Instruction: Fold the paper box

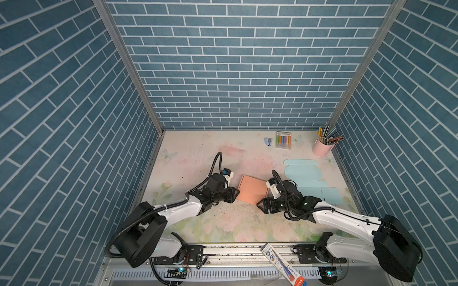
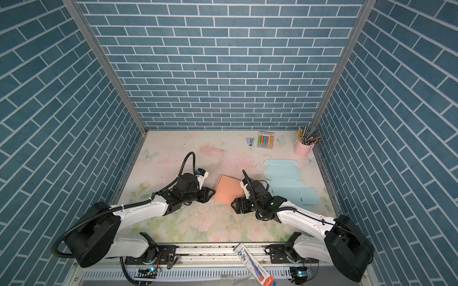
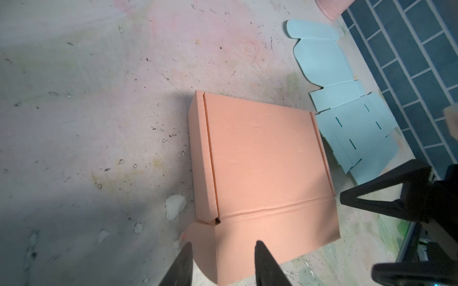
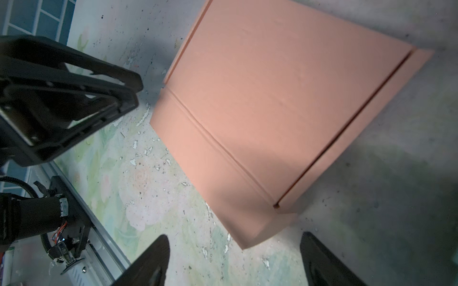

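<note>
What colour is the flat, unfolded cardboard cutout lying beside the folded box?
The flat unfolded cardboard cutout is pale blue; the left wrist view shows it best.

Paper box (image 1: 252, 189) was set at centre of table (image 1: 193, 158). Flat box blank (image 1: 309, 180) was laid just right of it. Marker pack (image 1: 283, 140) was placed behind, stapler (image 1: 268, 141) left of pack, pencil cup (image 1: 321, 147) right, in far corner. Tube (image 1: 282, 263) was left on front rail (image 1: 235, 250).
</note>
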Robot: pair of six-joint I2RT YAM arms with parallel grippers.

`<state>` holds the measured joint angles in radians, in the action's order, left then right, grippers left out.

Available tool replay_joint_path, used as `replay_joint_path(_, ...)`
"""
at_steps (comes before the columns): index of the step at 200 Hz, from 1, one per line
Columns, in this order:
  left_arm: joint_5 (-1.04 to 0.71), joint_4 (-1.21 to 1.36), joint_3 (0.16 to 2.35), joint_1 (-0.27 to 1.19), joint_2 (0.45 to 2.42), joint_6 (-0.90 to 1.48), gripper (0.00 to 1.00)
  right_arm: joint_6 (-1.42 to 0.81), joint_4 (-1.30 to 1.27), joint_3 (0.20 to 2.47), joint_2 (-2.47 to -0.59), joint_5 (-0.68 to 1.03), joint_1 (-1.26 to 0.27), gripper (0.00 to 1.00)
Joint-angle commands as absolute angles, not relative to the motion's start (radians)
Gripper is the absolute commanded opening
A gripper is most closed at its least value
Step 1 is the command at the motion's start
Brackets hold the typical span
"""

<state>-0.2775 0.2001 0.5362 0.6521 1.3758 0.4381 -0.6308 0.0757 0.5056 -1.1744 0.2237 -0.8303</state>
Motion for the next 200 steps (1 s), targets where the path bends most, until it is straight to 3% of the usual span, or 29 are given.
replay_joint_path(1,-0.302,0.228,0.556,0.647,1.409,0.425,0.42,-0.68,0.018,0.501,-1.211,0.261,-0.834,0.83)
replay_joint_path(100,-0.317,0.311,0.506,0.665,1.448,0.468,0.42,-0.69,-0.095,0.498,-1.312,0.308,-0.833,0.8)
replay_joint_path(200,-0.303,0.306,0.498,0.681,1.443,0.469,0.4,-0.668,-0.057,0.516,-1.296,0.28,-0.836,0.76)
